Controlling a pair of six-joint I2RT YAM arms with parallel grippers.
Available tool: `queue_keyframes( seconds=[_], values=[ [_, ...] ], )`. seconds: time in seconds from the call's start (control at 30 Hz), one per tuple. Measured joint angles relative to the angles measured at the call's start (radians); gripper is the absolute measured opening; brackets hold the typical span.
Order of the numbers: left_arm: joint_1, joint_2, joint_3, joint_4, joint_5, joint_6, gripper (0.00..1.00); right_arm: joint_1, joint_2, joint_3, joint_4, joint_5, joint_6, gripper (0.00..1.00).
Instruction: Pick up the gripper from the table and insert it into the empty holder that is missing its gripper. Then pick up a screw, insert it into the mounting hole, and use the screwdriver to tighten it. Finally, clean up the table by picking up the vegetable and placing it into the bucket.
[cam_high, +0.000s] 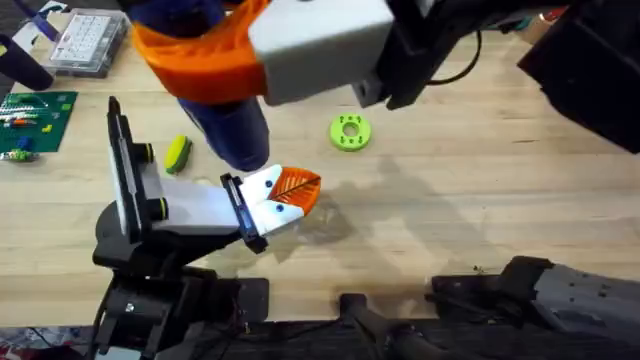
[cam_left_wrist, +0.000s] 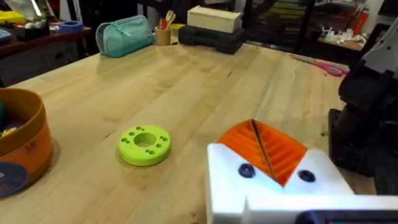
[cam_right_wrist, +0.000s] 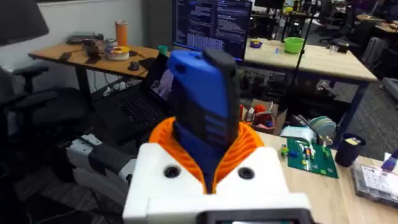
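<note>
Holding the screwdriver (cam_right_wrist: 202, 99) upright between its orange ribbed pads, the right pincer (cam_high: 230, 45) rides high and close under the overhead camera, above the pale tabletop (cam_high: 470, 190). Left pincer (cam_high: 283, 197) sits low near the tabletop, pads pressed together, nothing visible between them. Bucket (cam_left_wrist: 18, 140) stands beside the left arm in the left wrist view, some clutter inside. Green holed disc (cam_high: 350, 132) lies apart, mid-tabletop. Vegetable (cam_high: 178, 153) lies on the tabletop left of the dark screwdriver body. Judgement: tightening step in hand; holder and screw not discernible. Next move calls for bringing the bit down square onto the screw head.
</note>
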Motion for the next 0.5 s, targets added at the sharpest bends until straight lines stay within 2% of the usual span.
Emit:
queue_keyframes(
  seconds=[0.5],
  values=[
    [0.0,0.0,0.0,0.0,0.0,0.0,0.012,-0.01,0.0,-0.007,-0.004,0.002,-0.007,0.036]
  ],
)
